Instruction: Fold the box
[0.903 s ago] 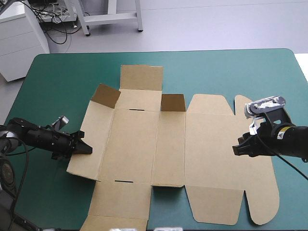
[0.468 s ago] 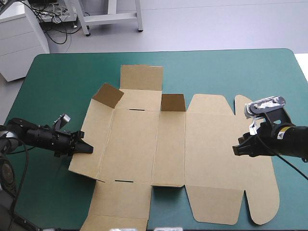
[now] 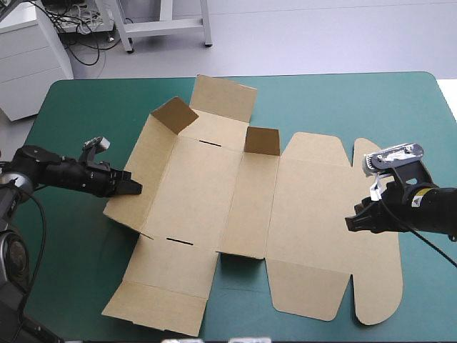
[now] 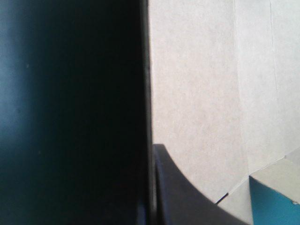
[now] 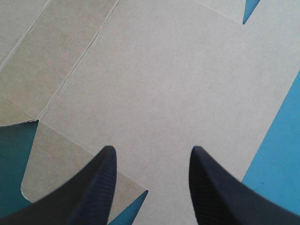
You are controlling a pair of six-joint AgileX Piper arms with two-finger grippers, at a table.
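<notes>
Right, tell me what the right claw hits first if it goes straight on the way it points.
Most likely the wide panel of the box: the right claw, open, points across and down at it. How far above the board it hangs is unclear.

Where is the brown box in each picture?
High view: the box lies spread open across the table's middle, with the left gripper at its left edge and the right gripper over its right part.
Left wrist view: the box runs ahead of this gripper, which pinches its edge.
Right wrist view: the box lies under and ahead of the open fingers.
Shared landmark: the teal-green cover showing past the box's edge.
</notes>
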